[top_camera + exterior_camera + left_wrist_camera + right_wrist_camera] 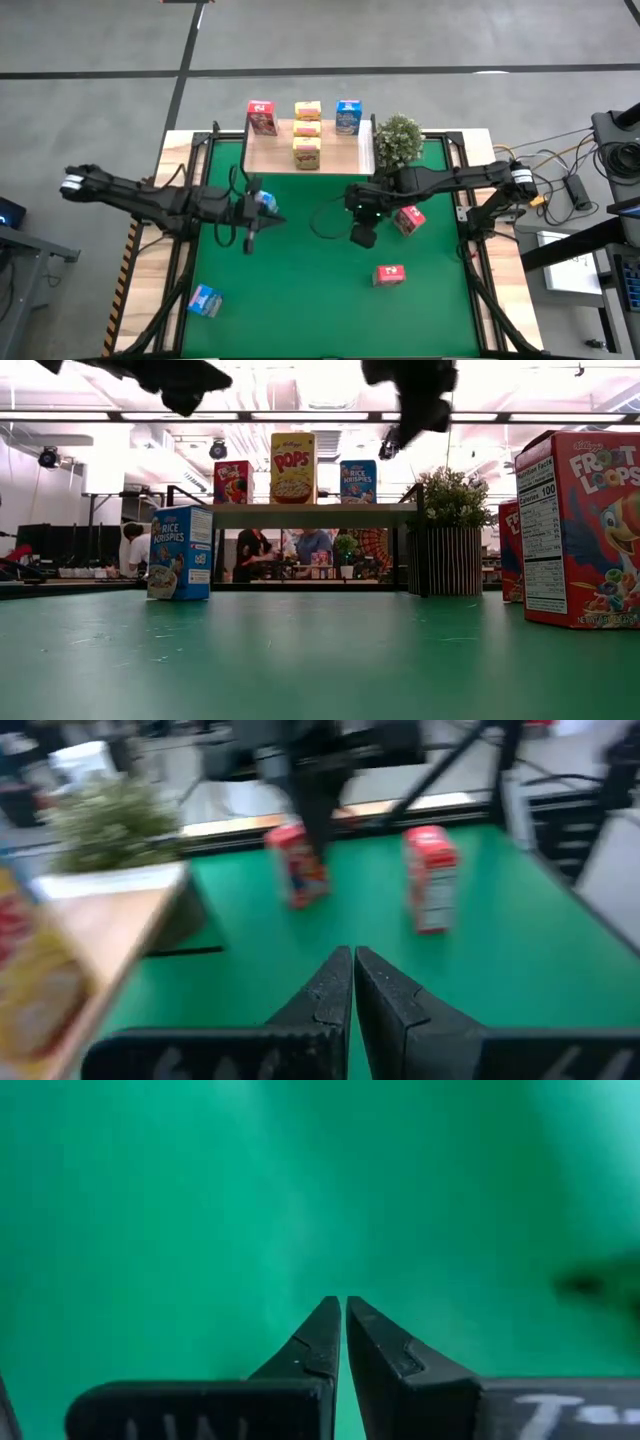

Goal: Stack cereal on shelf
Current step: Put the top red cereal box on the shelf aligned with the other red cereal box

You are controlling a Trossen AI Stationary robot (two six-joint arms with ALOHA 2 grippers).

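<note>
Green tabletop (320, 290) spreads beneath both empty hands, left hand (352, 982) and right hand (343, 1330) pinched closed.

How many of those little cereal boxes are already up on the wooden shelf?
5 show on the shelf: a red box, a blue box, and three yellow boxes in a line between them. None seems hidden.

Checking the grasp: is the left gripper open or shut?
Shut: the left gripper shows its two dark fingers pressed together, nothing between.
</note>
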